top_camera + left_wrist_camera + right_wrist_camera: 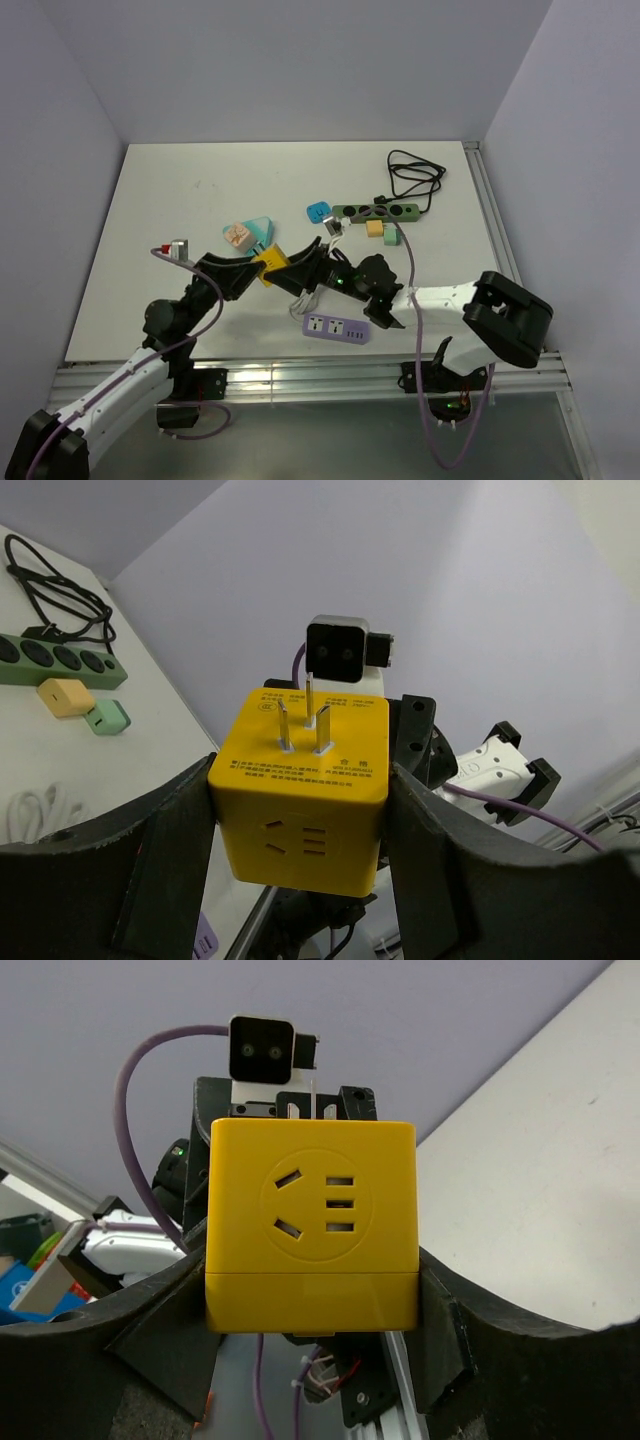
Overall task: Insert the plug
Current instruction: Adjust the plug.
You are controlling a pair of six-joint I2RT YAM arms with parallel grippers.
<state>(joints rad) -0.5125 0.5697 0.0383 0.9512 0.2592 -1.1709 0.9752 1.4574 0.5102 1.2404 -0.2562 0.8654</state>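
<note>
Yellow plug cube is gripped by both: left gripper and right gripper are closed on its sides. It is held above the table, prongs toward the left wrist, with the purple power strip nearby and not touching.

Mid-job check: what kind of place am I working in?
Probably a lab robot test cell: a white table boxed by plain walls, an aluminium rail at its near edge, and a green power strip laid out.
</note>
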